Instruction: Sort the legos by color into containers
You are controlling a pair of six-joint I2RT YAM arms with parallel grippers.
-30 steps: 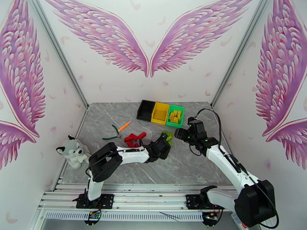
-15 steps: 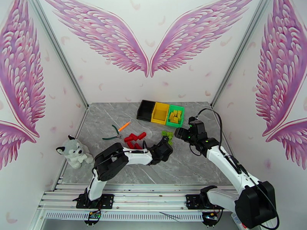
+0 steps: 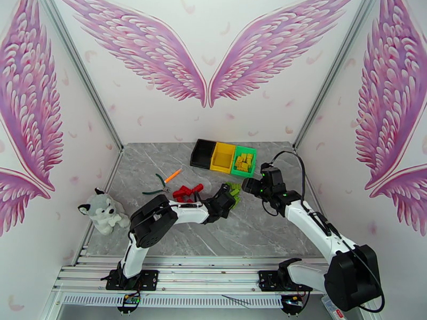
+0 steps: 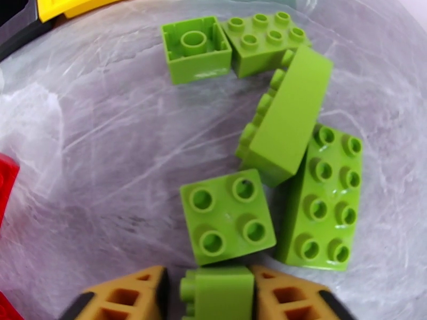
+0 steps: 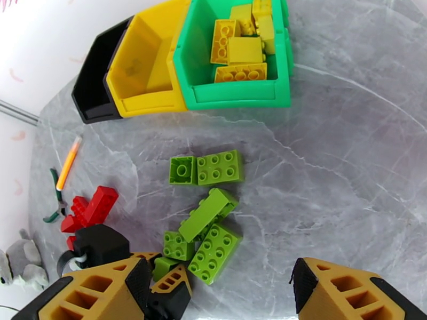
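Observation:
Several light green legos (image 4: pixel 227 217) lie loose on the grey table, also in the top view (image 3: pixel 232 186) and the right wrist view (image 5: pixel 209 212). My left gripper (image 4: pixel 216 294) is shut on one small green lego (image 4: pixel 219 289) at the near edge of this pile (image 3: pixel 226 197). Red legos (image 3: pixel 187 191) lie to the left. At the back stand the black container (image 3: pixel 203 153), the yellow container (image 3: pixel 223 156) and the green container (image 3: pixel 243 173); the green one holds yellow legos (image 5: pixel 240 44). My right gripper (image 5: pixel 224 294) hangs open just right of the pile (image 3: pixel 248 186), holding nothing.
Green-handled pliers (image 3: pixel 161 184) lie left of the red legos. A plush husky (image 3: pixel 104 212) sits at the table's left edge. Bare grey table stretches in front of the pile and to its right.
My left gripper moved in at the near edge of the green pile and closed on a small green lego. The right arm has barely moved.

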